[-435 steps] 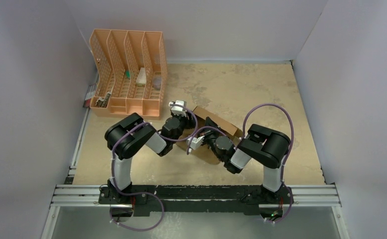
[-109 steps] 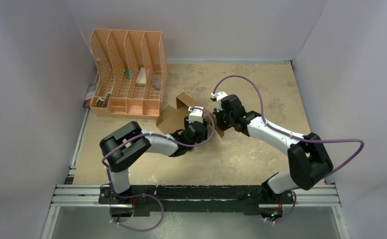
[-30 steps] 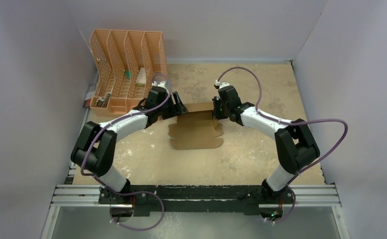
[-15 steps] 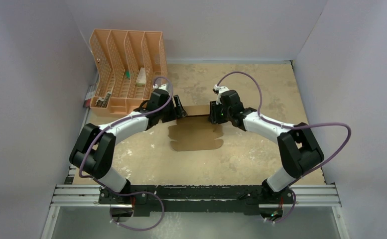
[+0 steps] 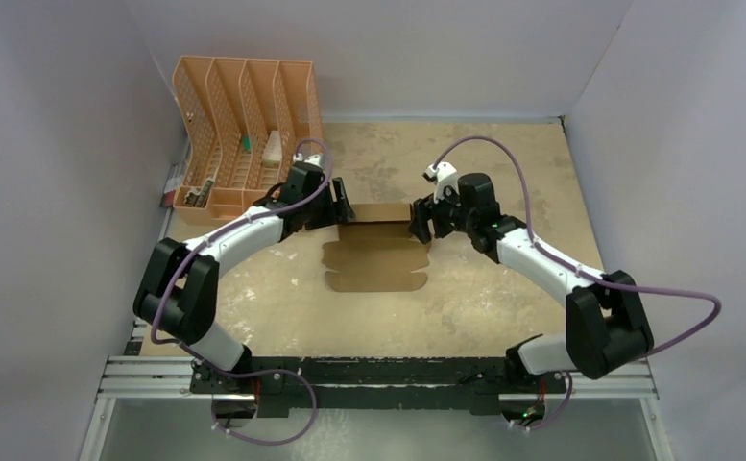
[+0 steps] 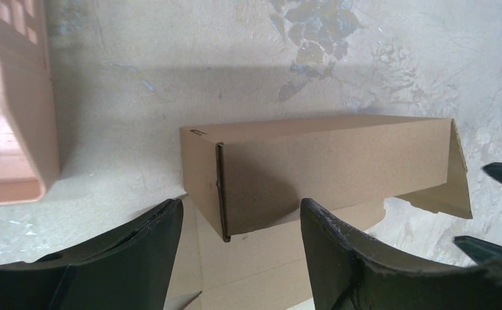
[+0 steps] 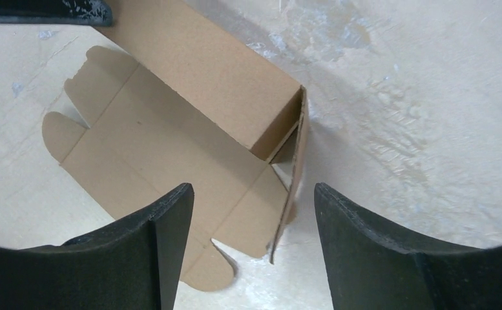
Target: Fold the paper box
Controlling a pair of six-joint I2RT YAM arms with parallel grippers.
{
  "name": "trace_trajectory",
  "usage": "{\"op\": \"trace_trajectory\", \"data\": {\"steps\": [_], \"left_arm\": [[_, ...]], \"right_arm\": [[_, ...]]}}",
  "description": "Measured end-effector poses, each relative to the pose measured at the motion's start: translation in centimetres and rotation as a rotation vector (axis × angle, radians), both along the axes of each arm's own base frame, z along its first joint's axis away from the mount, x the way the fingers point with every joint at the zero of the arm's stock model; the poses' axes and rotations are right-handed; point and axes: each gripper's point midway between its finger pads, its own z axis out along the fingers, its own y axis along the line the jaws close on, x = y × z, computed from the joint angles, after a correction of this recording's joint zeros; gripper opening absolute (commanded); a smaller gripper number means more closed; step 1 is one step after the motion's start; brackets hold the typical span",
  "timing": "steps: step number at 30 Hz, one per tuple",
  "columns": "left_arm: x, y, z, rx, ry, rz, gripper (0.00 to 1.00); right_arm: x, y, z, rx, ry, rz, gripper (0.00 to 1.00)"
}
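Observation:
The brown paper box (image 5: pixel 373 261) lies mid-table, its near panels flat with rounded tabs and its far part folded up into a long rectangular section (image 5: pixel 380 212). My left gripper (image 5: pixel 340 204) is open at the left end of that section (image 6: pixel 325 158), both fingers clear of the cardboard. At the right end my right gripper (image 5: pixel 420 221) is also open. An upright side flap (image 7: pixel 294 161) stands between its fingers without touching them. The flat sheet (image 7: pixel 151 161) spreads to the left in the right wrist view.
The orange slotted file organiser (image 5: pixel 249 134) stands at the back left, close behind my left arm, and its corner (image 6: pixel 9 97) shows in the left wrist view. Grey walls enclose the table on three sides. A metal rail (image 5: pixel 378 370) runs along the near edge.
My right gripper has gone from shut to open, letting go of the box's right end, and has drawn back slightly to the right. The left gripper has shifted, risen a little and opened wider.

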Motion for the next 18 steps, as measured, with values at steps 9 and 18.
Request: {"op": "trace_trajectory", "data": {"steps": [9,18], "left_arm": [[1.6,1.9,1.7,0.035,-0.019,0.016,0.68],[2.7,1.9,2.6,0.016,-0.032,-0.009,0.67]], "right_arm": [[1.8,-4.1,2.9,-0.011,-0.131,-0.032,0.71],[3.6,-9.2,0.9,-0.099,-0.095,-0.156,0.6]]}}
